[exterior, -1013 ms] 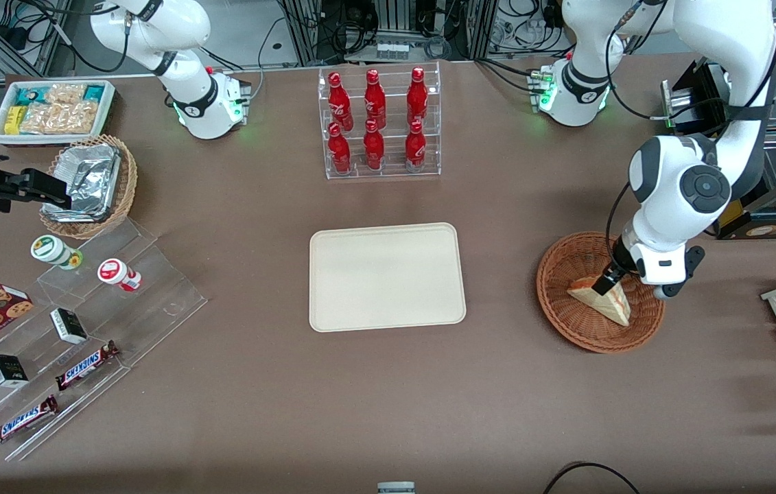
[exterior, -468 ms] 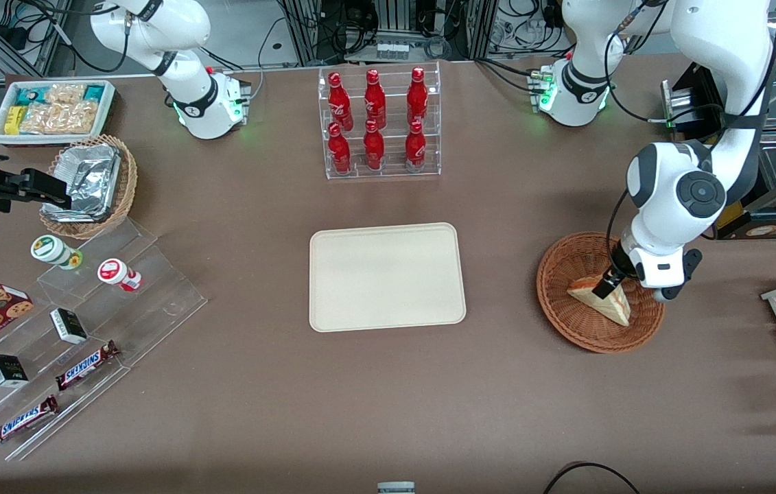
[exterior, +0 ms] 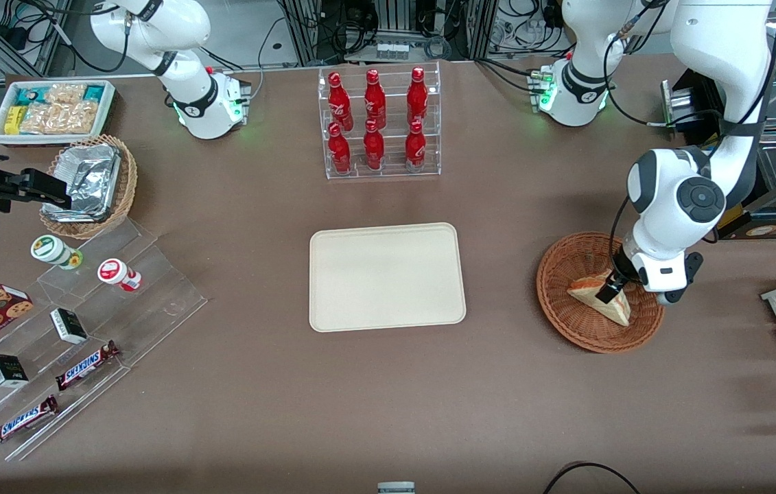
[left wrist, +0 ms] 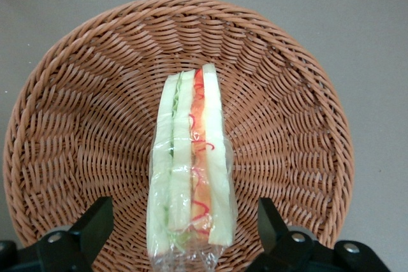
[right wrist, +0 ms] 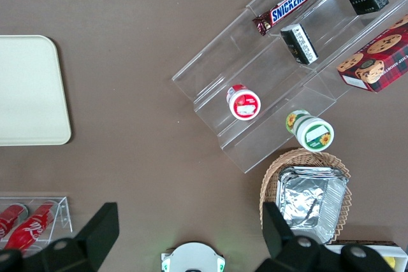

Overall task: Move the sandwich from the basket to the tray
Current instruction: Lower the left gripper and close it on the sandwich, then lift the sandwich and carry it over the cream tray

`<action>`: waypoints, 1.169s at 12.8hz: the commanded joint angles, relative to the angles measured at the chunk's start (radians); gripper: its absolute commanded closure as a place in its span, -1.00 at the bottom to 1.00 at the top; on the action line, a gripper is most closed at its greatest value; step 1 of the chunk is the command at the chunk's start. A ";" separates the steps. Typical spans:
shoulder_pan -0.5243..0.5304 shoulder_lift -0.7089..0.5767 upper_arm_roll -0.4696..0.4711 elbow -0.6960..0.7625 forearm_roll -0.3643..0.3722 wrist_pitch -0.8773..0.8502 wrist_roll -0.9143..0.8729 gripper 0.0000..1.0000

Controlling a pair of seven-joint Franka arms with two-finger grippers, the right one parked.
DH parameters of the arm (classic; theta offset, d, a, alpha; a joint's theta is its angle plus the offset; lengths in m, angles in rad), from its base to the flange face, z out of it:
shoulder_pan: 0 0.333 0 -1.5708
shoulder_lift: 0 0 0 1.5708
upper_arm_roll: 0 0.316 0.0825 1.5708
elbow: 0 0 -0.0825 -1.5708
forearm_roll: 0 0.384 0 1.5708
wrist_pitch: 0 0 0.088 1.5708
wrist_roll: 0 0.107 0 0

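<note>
Reddish-brown wicker forms the basket [exterior: 599, 291], which sits on the counter [exterior: 511, 384] toward the working arm's end, well apart from the cream tray [exterior: 388, 276] at the middle; inside it lies the sandwich [exterior: 599, 300], a pale wedge with its red stripe toward the arm. The tool [exterior: 610, 288] hangs low over the sandwich in the front view, where only one dark finger shows against the bread; the left wrist view settles it: the sandwich [left wrist: 190, 170] stands on edge in clear wrap, with layers of pale bread, green and orange-red filling, and the two fingers [left wrist: 95, 224] stand spread wide, one on each side, apart from the wrap. That view also shows the basket's weave [left wrist: 287, 113] sloping up all around. The right wrist view gives a top-down look at the clear acrylic step display [right wrist: 280, 74] with a Snickers bar [right wrist: 285, 6], small black boxes and two round cups, beside a tan basket of foil containers [right wrist: 306, 199]. Brown matting covers the counter; a rack of red cola bottles [exterior: 377, 123] stands farther from the front camera than the tray, with cables and metal frames above it.
</note>
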 commanded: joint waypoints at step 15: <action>-0.010 0.045 0.006 0.026 0.008 0.045 -0.080 1.00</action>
